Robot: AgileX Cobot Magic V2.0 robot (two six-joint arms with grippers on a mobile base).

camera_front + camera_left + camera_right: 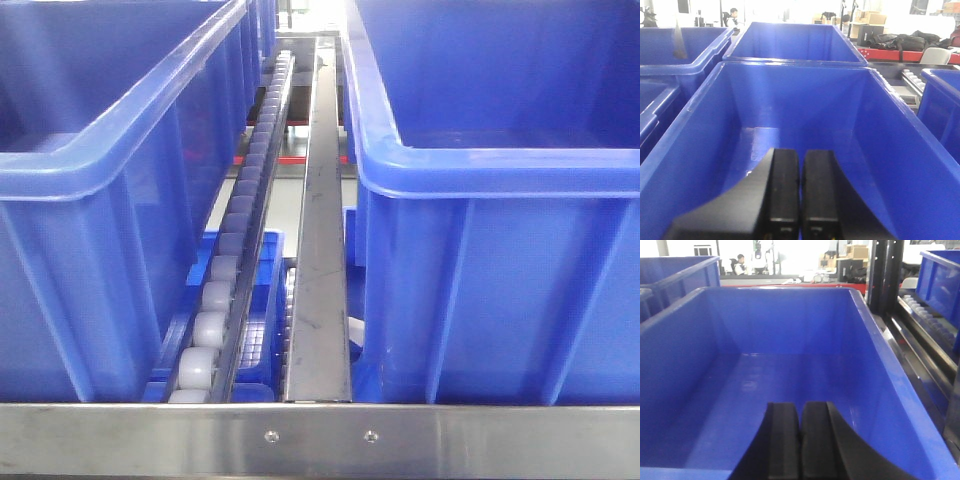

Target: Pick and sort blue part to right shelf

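Blue bins (pixel 500 250) stood at 3 and 9 o'clock of the roller track (pixel 235 250). Both grippers (pixel 800 200) (pixel 801 440) hung nearly shut over bare bins. No blue part showed; searching should precede any reach.

Glossy smooth blue plastic bin (pixel 875 390) walls around right gripper (pixel 801 450); matt black plastic fingers (pixel 782 195); brushed scuffed metal rail (pixel 320 260); whitish plastic rollers (pixel 212 325).
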